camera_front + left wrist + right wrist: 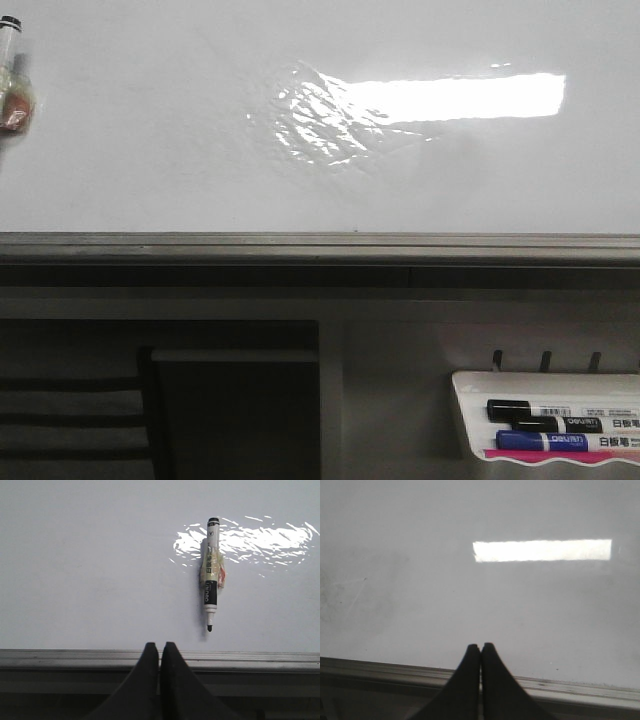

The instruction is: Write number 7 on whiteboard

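Observation:
The whiteboard (150, 150) fills the upper front view, glossy white with a bright glare bar and a wrinkled shiny patch; no number 7 shows on it. An uncapped black-tipped marker (210, 575) wrapped in tape lies on the board, also at the far left edge of the front view (12, 80). My left gripper (159, 646) is shut and empty over the board's grey edge rail (75, 657), short of the marker. My right gripper (480, 646) is shut and empty at the rail (380, 669). Neither gripper shows in the front view.
A small white tray (470, 420) hangs below the board at the right, holding two black markers (545, 410) and a blue marker (560, 441). Dark shelving (235, 400) sits under the rail at the left.

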